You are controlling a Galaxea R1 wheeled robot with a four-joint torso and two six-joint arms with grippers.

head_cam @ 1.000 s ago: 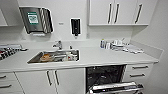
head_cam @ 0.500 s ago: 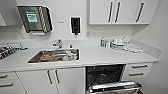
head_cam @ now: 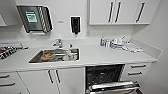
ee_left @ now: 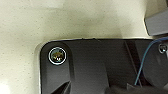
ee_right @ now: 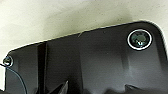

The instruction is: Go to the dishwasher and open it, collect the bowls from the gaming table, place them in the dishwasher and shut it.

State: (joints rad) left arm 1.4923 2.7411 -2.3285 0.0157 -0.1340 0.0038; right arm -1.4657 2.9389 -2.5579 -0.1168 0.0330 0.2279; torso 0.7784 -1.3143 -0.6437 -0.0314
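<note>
Steel-fronted dishwasher door (hinged, likely heavy) hangs open; its bar handle suits gripping, though either pincer's state I cannot tell.

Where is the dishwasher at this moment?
In the head view, the dishwasher sits under the white countertop, lower right, its steel door dropped open, between the white cabinet doors below the sink and the drawers.
</note>
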